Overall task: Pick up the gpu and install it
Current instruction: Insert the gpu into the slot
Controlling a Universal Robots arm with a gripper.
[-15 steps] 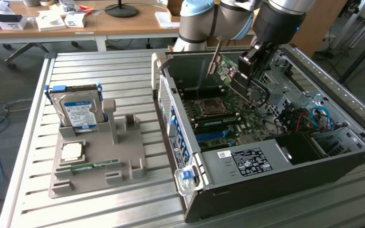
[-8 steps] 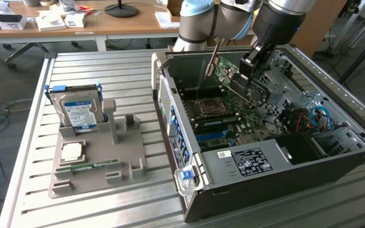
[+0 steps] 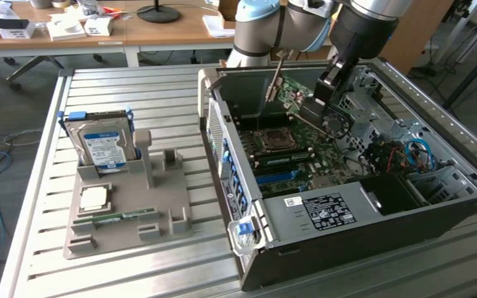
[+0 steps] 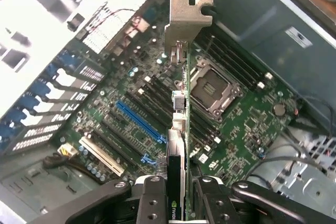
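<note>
Black pincer inside case clamps gpu edge-on above motherboard.

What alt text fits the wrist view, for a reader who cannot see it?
The pincer, shut on the gpu, holds the card edge-on over a green motherboard inside a computer case, its silvery bracket at the far end. A blue slot and the bare processor socket flank the card.
</note>
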